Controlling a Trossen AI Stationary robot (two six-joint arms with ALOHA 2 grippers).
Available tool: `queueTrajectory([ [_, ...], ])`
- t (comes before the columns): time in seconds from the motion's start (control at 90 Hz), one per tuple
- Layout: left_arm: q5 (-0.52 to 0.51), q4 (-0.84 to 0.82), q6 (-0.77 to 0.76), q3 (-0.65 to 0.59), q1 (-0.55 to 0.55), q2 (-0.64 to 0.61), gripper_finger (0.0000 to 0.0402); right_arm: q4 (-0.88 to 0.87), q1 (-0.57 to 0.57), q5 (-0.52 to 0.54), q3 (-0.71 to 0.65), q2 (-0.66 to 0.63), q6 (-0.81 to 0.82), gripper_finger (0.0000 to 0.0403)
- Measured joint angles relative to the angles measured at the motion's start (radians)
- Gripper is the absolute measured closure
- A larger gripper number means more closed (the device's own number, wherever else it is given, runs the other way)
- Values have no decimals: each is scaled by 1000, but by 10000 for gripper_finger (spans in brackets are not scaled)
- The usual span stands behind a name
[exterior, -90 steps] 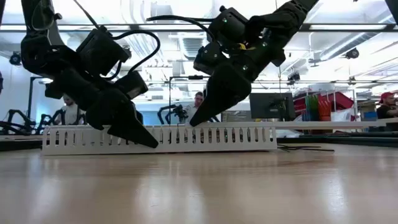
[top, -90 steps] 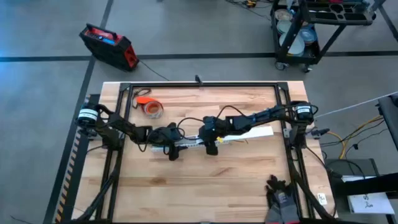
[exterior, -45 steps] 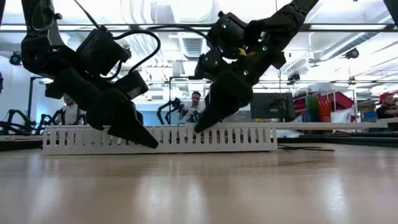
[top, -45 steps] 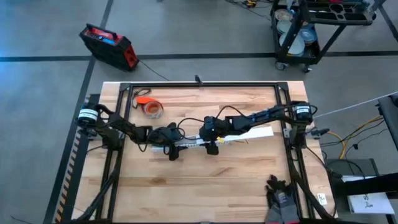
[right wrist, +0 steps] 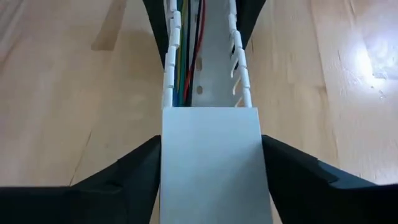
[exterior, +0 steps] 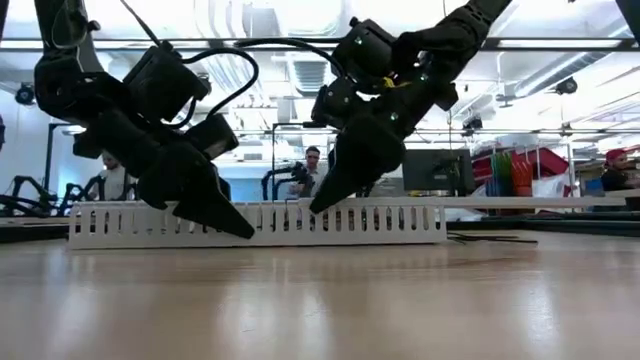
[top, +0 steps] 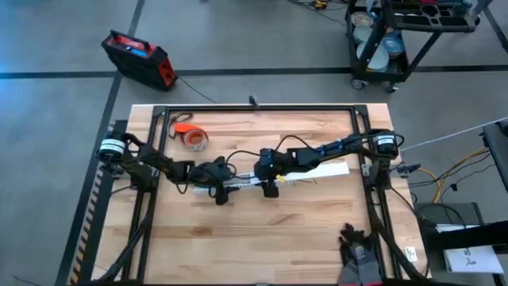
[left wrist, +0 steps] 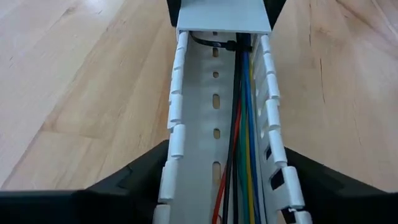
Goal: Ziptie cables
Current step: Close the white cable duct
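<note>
**Robot arms straddling a white cable channel on a wooden worktop**

Differences from half a second ago are slight: in the low view the right end effector [exterior: 318, 205] has tipped a little, its tip now just at the channel's top edge, while the left end effector [exterior: 240, 230] has not moved. In the high view nothing else has shifted.

Nearest the low camera lies bare worktop [exterior: 320, 300]. Beyond it runs one long white slotted channel [exterior: 400, 222], lying lengthwise across the middle of the worktop. Two dark arms come down onto it. In the left wrist view, the left end effector [left wrist: 221, 186] is spread open, one finger on each side of the channel, whether pressing the walls I cannot tell. In the right wrist view, the right end effector [right wrist: 211, 180] is likewise open, its fingers either side of a flat white cover [right wrist: 211, 162] that closes part of the channel.

The cables [left wrist: 242, 143] lie inside the channel, running along its length; five show, coloured black, red, yellow, green and blue. The ziptie [left wrist: 214, 42], one thin dark strip, crosses the channel floor to the cables near the cover's edge.

Farther off, one orange tape roll [top: 194, 139] sits toward the far left corner. Beyond the worktop, three people are in the room.
</note>
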Motion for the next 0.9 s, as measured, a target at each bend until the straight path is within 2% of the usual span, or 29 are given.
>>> queueTrajectory([
  [0.156, 0, 1, 0, 0, 0, 0, 174, 2, 0, 0, 1, 0, 2, 168],
  [0.322, -1, 8, 7, 1, 0, 0, 172, 7, 0, 0, 1, 1, 28, 185],
  [0.489, -19, 8, 27, 3, -1, 0, 183, -1, 3, -2, 2, 1, 38, 180],
  [0.667, -18, 16, 43, 2, 0, -1, 176, 1, 16, -43, 2, 2, 0, 176],
  [0.9, -19, 35, 43, 1, 0, -6, 184, -3, 16, 1, 3, 3, 31, 186],
])
